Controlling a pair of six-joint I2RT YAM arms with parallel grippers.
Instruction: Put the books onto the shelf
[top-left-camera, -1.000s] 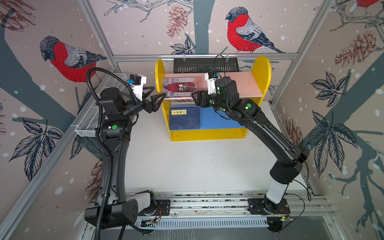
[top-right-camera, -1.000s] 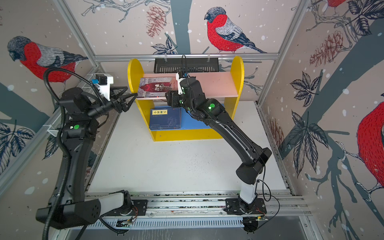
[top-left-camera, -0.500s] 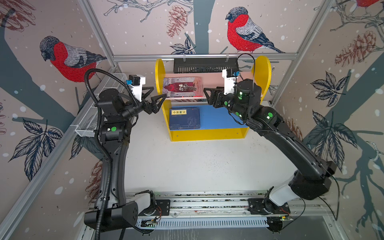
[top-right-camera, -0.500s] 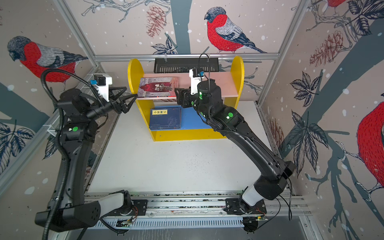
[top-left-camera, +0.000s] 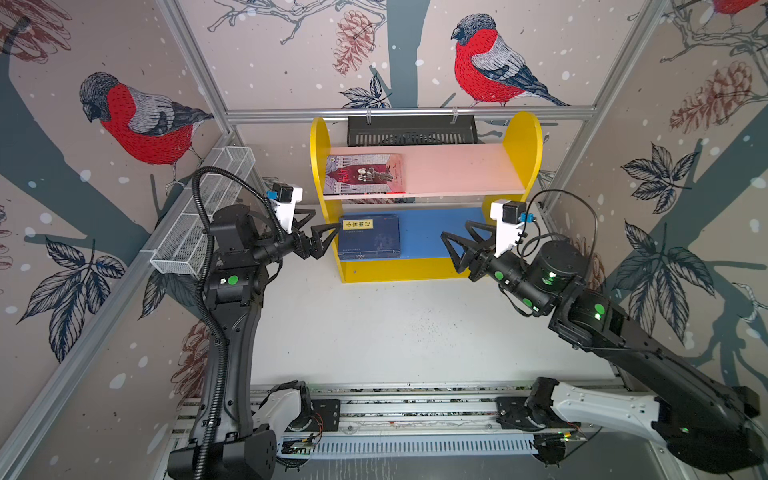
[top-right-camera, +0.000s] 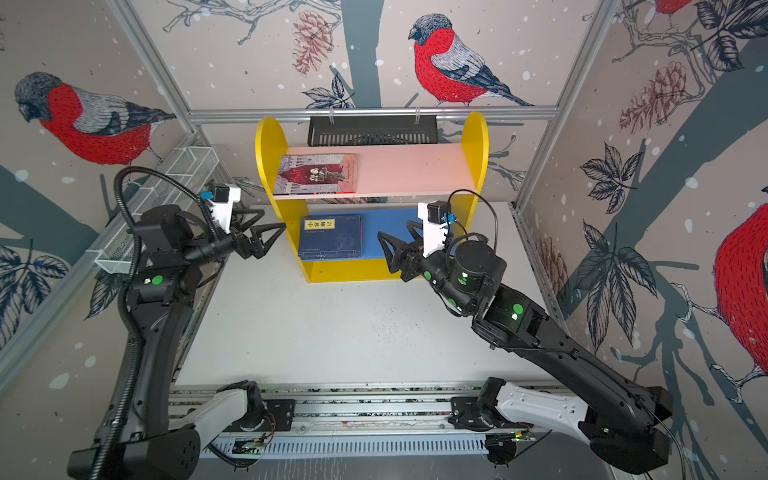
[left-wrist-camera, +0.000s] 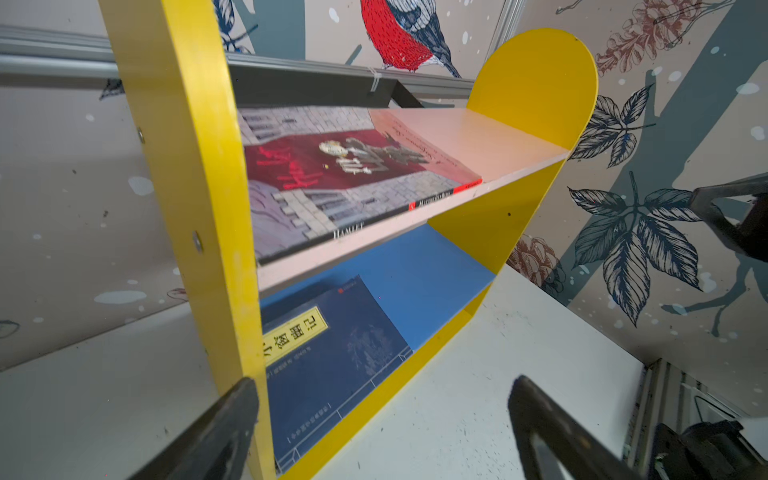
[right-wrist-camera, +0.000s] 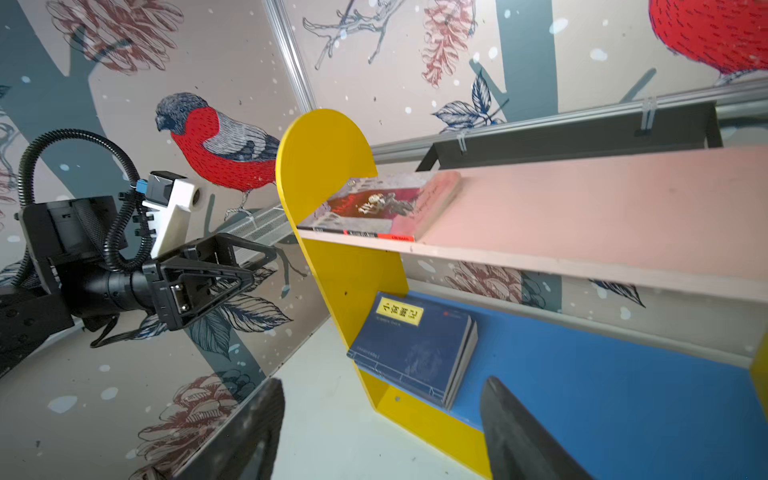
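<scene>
1. the red-and-grey hamlet book (top-left-camera: 365, 173) lies flat, cover up, at the left end of the pink upper board (top-left-camera: 457, 168) of the shelf (top-left-camera: 524, 141).
2. the navy books (top-left-camera: 369, 237) lie flat in a stack at the left end of the blue lower board (top-left-camera: 436, 232), with a yellow title label on top. how many are in the stack i cannot tell.
3. the rest of both boards is bare.
4. the left hand (top-left-camera: 326, 220) hangs released, fingers spread and holding nothing. it is just beside the front edge of the shelf's left side panel (top-left-camera: 320, 166), a little below the level of the upper board.
5. the right hand (top-left-camera: 455, 229) is also released and holds nothing. it hangs in front of the right part of the lower board and points toward the navy stack, well apart from it.
6. the shelf stands on the white surface (top-left-camera: 395, 332), against the back wall.
7. a black slotted basket (top-left-camera: 411, 131) hangs behind the shelf, and a white wire tray (top-left-camera: 203, 216) hangs on the left wall.
</scene>
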